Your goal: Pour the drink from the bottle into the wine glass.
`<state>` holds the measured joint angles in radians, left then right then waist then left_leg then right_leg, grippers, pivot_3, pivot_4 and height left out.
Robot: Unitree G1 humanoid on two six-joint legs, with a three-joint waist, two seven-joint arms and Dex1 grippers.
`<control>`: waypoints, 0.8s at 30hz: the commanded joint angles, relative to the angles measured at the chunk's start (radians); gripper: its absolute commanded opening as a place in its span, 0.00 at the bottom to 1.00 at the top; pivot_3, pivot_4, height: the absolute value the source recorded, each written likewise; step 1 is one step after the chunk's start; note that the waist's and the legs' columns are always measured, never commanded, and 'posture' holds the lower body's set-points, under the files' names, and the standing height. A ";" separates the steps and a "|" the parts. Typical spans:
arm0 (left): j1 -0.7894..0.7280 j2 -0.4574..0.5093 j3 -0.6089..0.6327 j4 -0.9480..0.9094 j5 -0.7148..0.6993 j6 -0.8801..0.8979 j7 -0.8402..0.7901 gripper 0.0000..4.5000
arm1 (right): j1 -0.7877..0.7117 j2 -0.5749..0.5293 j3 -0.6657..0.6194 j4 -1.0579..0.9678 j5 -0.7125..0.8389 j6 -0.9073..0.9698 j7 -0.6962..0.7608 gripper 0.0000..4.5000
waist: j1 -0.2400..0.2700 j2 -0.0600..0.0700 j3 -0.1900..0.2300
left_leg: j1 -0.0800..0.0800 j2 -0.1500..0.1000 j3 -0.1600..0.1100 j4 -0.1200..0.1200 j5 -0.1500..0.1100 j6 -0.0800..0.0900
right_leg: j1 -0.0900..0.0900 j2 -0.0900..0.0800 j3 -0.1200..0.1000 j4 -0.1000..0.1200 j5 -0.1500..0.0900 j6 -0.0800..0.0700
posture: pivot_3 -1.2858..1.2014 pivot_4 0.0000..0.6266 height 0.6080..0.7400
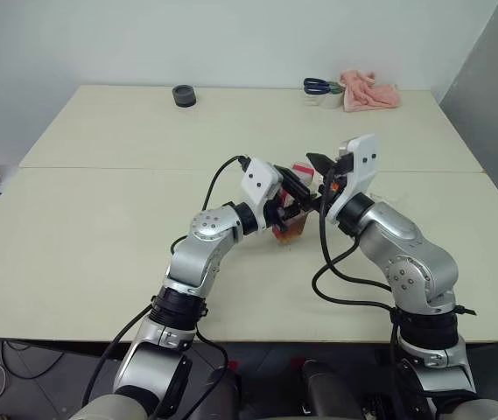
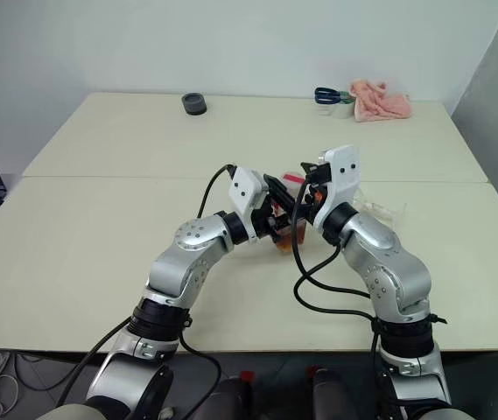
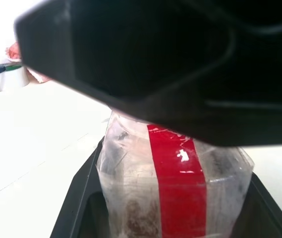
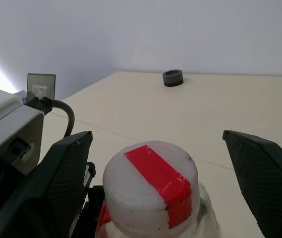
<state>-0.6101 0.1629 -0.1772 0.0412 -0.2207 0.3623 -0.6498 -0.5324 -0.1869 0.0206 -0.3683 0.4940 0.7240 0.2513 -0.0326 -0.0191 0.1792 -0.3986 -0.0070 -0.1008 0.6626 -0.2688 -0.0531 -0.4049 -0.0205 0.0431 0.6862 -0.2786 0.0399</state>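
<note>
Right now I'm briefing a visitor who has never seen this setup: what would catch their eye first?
The two arms meeting mid-table: the left end effector is shut on the bottle, clear plastic with a red strip. The right end effector stands open on either side of the bottle's cap. Along the table's far edge lie a pink cloth, blue-handled scissors and a small dark round object.

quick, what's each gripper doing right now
Left gripper: shut on the bottle, holding it by the body.
Right gripper: open, fingers either side of the bottle's cap, not gripping it.
</note>
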 commanded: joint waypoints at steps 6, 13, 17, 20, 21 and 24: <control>-0.021 0.001 0.005 -0.060 -0.013 -0.017 -0.010 0.40 | 0.005 -0.009 0.004 -0.033 -0.012 -0.030 0.024 0.44 | 0.000 0.000 0.000 | 0.000 0.000 0.000 0.000 0.000 0.000 | 0.000 0.000 0.000 0.000 0.000 0.000 | 0.52 0.24 1.00; 0.020 0.080 0.013 -0.202 -0.110 0.084 -0.114 0.40 | -0.047 -0.036 -0.010 -0.032 0.051 -0.031 0.124 0.44 | -0.003 0.000 0.000 | 0.000 0.000 0.000 0.000 0.000 0.000 | 0.000 0.000 0.000 0.000 0.000 0.000 | 0.52 0.24 1.00; 0.012 0.213 0.051 -0.390 -0.351 0.284 -0.291 0.40 | -0.171 -0.107 -0.046 -0.039 0.307 0.070 0.374 0.44 | -0.009 0.002 0.004 | 0.000 0.001 0.000 0.000 0.000 0.000 | -0.001 0.000 0.000 0.001 0.000 0.000 | 0.52 0.24 1.00; -0.023 0.321 0.116 -0.485 -0.596 0.455 -0.410 0.40 | -0.265 -0.163 -0.071 -0.012 0.545 0.215 0.527 0.44 | -0.010 0.003 0.004 | 0.000 0.001 -0.002 0.000 0.000 0.000 | 0.000 0.001 -0.002 -0.001 0.000 0.000 | 0.52 0.24 1.00; -0.039 0.346 0.133 -0.491 -0.653 0.499 -0.430 0.40 | -0.286 -0.173 -0.073 -0.001 0.586 0.247 0.547 0.44 | -0.010 0.003 0.004 | 0.000 0.001 -0.002 -0.001 0.000 0.000 | 0.001 0.001 -0.002 -0.001 0.000 0.000 | 0.52 0.24 1.00; -0.080 0.384 0.153 -0.468 -0.713 0.551 -0.443 0.40 | -0.300 -0.206 -0.064 0.008 0.609 0.277 0.585 0.44 | -0.007 0.003 0.004 | 0.000 0.001 -0.002 0.000 0.000 0.000 | 0.002 0.000 -0.003 -0.003 0.000 0.000 | 0.52 0.24 1.00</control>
<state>-0.6588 0.5547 0.0092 -0.3812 -0.8721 0.8856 -1.0619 -0.8081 -0.3985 -0.0565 -0.3511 1.0536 0.9865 0.8102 -0.0399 -0.0164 0.1832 -0.3986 -0.0066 -0.1032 0.6626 -0.2690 -0.0527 -0.4024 -0.0202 0.0405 0.6834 -0.2787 0.0398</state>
